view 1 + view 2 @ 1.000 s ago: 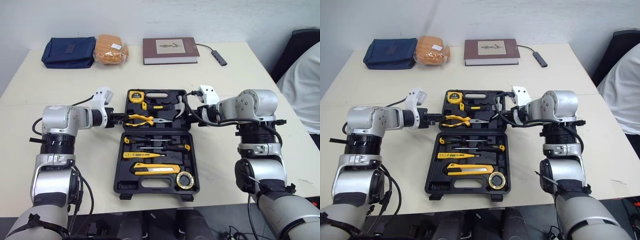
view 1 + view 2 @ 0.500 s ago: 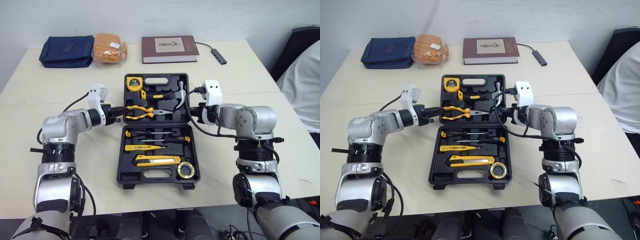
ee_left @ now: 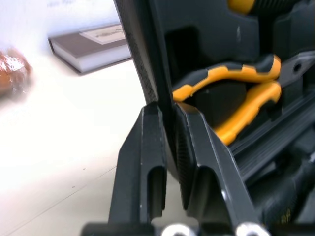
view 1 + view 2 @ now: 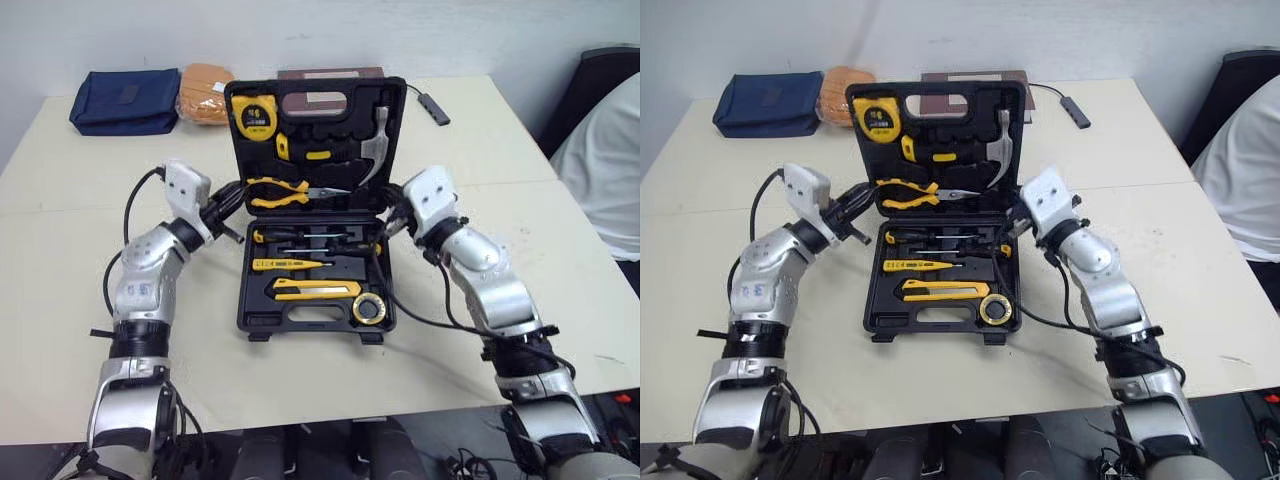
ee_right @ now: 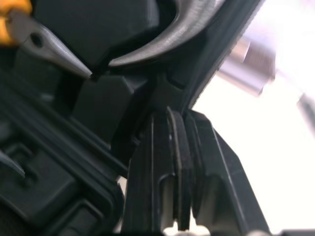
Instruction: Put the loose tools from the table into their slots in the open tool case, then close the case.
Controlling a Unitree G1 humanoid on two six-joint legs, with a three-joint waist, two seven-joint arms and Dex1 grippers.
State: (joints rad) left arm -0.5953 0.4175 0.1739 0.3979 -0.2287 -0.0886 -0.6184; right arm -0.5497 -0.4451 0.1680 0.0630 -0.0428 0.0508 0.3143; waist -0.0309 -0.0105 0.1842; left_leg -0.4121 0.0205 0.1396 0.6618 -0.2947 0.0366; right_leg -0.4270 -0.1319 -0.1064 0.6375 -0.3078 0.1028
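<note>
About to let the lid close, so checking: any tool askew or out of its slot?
Nothing stands out. The tape measure, hammer and pliers sit in the raised lid; screwdrivers, knife and tape roll lie flat in the base. The left gripper and right gripper pinch the lid's side edges.

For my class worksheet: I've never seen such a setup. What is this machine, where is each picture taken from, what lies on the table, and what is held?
This is a humanoid robot with two arms. The two wide pictures come from cameras in its head; the close-ups, from a camera on each wrist. On the table lie a tool case, a blue pouch and an orange packet. The left gripper and right gripper each pinch a side edge of the half-raised lid, which carries a hammer, pliers and tape measure.
</note>
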